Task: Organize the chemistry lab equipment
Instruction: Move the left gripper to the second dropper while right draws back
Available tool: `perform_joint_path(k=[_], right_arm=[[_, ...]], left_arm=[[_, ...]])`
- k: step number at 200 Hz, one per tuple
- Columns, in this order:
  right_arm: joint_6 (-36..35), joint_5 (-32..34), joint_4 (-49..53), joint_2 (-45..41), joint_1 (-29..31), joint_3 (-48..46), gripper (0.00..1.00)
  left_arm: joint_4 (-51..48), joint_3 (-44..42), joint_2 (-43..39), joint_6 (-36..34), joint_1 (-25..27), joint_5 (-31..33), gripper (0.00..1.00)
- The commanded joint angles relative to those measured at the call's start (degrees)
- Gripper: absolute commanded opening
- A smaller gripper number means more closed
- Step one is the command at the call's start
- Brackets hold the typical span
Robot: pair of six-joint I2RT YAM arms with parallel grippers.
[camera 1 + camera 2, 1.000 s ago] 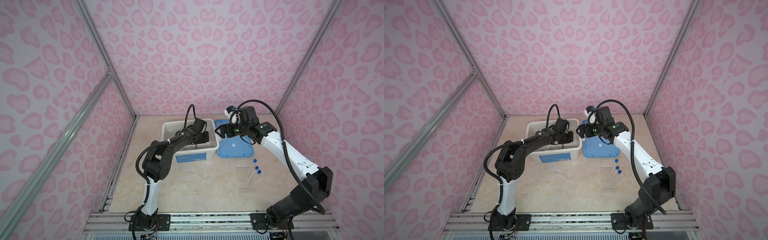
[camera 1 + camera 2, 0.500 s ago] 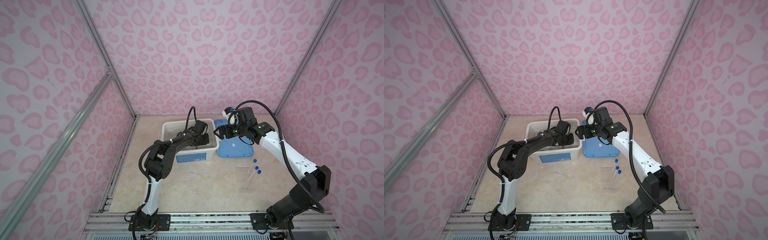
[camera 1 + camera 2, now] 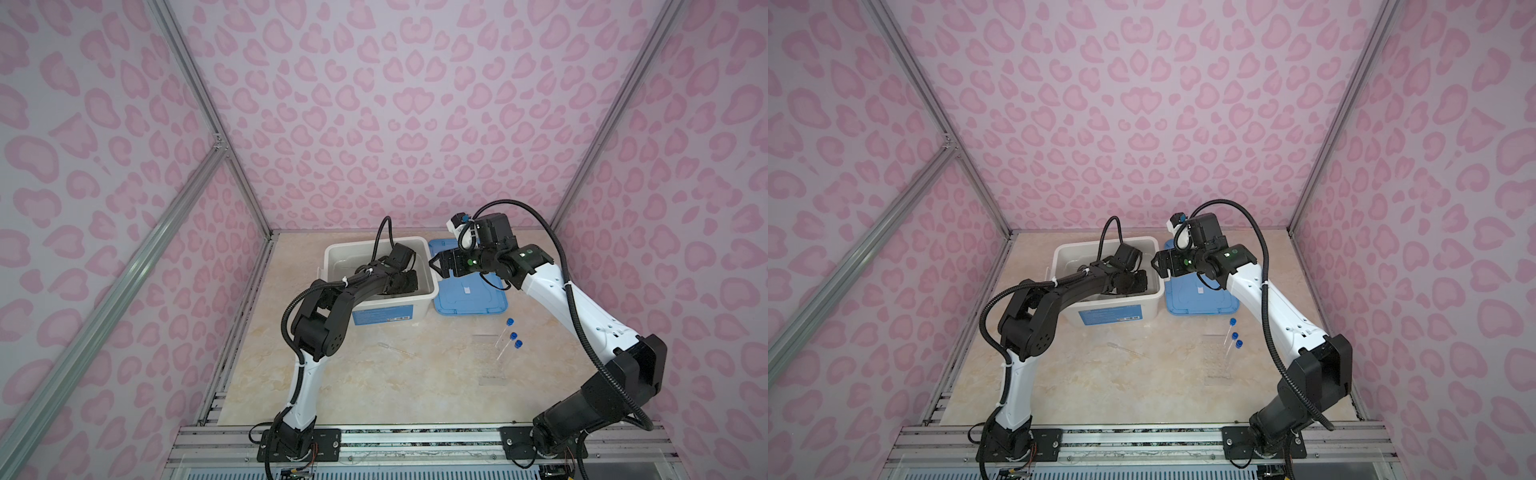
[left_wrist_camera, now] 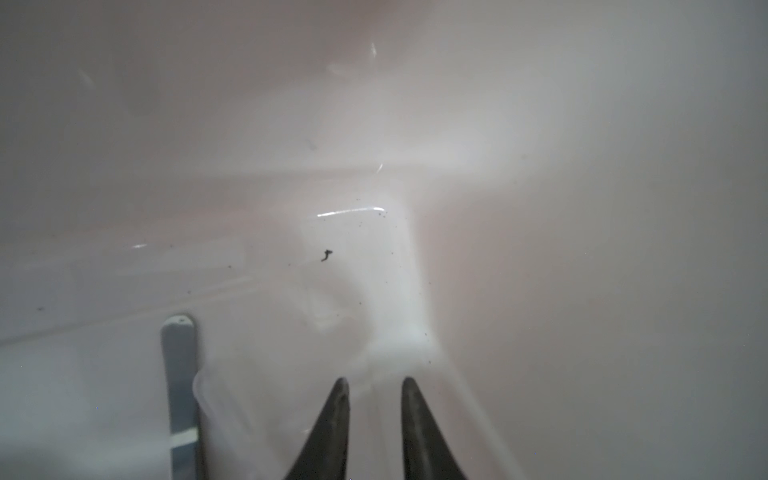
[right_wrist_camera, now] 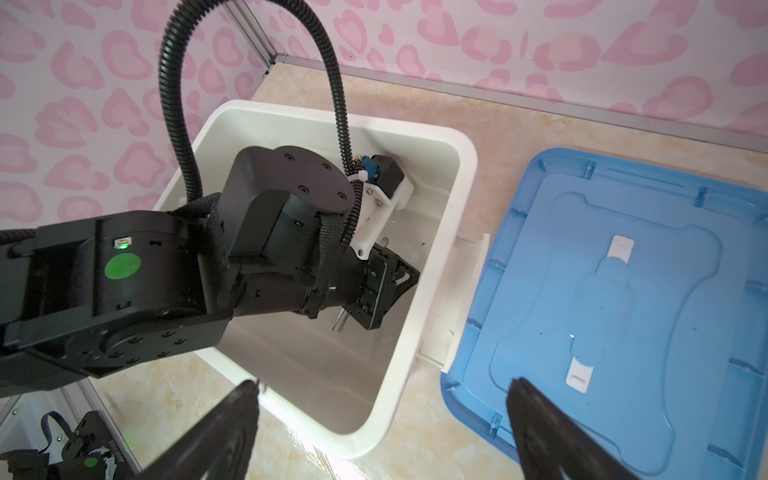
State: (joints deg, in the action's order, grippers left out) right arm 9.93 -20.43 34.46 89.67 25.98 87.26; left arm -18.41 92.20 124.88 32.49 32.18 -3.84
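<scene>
Left gripper [image 4: 372,381]: inside big white plastic box [image 5: 361,440], jaws slightly parted, apparently gripping nothing. Blurred thin metal tweezers [image 4: 178,374] alongside, partly cut off. Right gripper [image 5: 382,384]: spread wide, empty.

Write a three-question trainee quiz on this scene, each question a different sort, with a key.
1. How many blue-capped tubes lie on the table?
2. True or false: the blue lid is closed on the white box.
3. The left gripper is: A inside the white box; B above the blue lid; C down on the table.

Key: 1 three; 2 false, the lid lies beside the box; 3 A.
</scene>
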Motion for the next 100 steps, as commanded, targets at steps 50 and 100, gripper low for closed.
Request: perform_joint_path(k=[50,100], right_arm=[[-0.87,1.60,2.78,-2.03,0.04,2.38,0.94],[-0.64,2.41,3.81,-4.69,-0.01,2.26,0.94]], left_arm=[[-1.49,-5.06,-19.13,-0.06,0.25,4.52,0.92],[-1.66,-9.02,-29.70,0.46,0.77,5.90,0.97]])
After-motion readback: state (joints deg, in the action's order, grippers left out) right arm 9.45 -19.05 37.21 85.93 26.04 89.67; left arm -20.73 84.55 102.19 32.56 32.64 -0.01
